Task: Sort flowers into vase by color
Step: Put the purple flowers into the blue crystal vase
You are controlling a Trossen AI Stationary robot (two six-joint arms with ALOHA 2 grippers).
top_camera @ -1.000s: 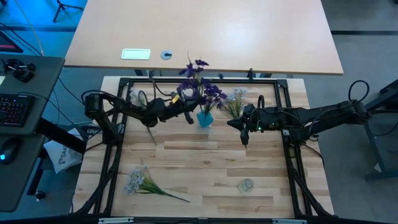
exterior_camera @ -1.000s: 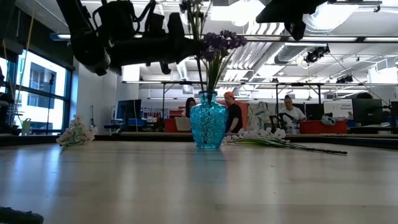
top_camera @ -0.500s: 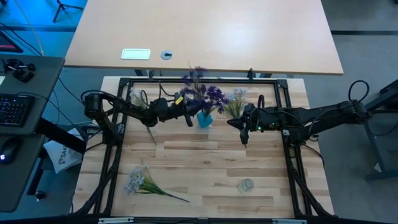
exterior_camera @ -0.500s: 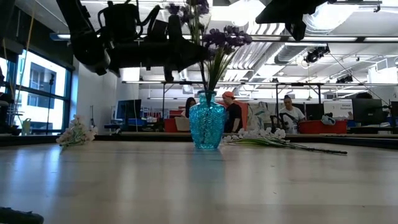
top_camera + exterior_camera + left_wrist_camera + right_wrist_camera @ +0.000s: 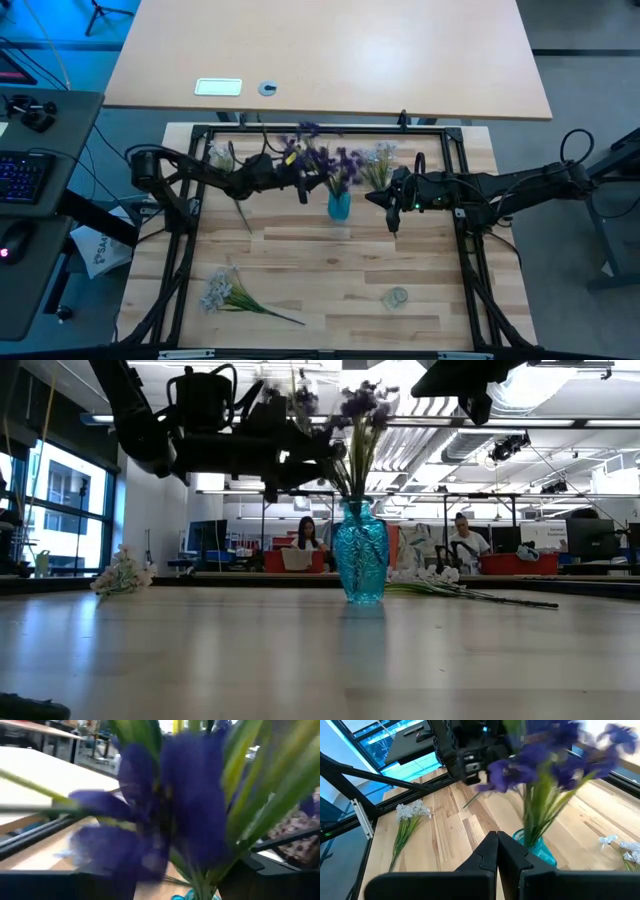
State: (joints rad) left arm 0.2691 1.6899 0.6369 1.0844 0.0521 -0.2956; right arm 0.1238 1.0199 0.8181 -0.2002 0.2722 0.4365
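A teal glass vase (image 5: 338, 206) stands on the wooden table and holds purple flowers (image 5: 322, 160) on green stems; it also shows in the low view (image 5: 360, 565). My left gripper (image 5: 306, 184) is at the bunch, just left of the vase's mouth, and is opening round a purple sprig (image 5: 165, 815). My right gripper (image 5: 392, 212) is shut and empty, up off the table to the right of the vase. Pale sprigs lie flat on the table at the near left (image 5: 225, 293), behind the vase (image 5: 378, 166) and at the far left (image 5: 218, 157). My left gripper has green stems (image 5: 197, 879) of the purple sprig between its two fingers, just below the blooms and above the vase's mouth. The fingers (image 5: 318, 460) come level from the table's left and lie across the stems. The stems' lower ends stand in the vase.
A small clear round thing (image 5: 397, 297) sits at the near right. A black frame (image 5: 470, 250) runs round the work area. A larger table (image 5: 330, 60) with a white card lies beyond. People sit in the room behind (image 5: 306, 540).
My left gripper has brought the purple sprig down, so its blooms now sit lower among the bunch. The vase has slid a little toward the table's right and near edges and stays upright. My right gripper has kept still.
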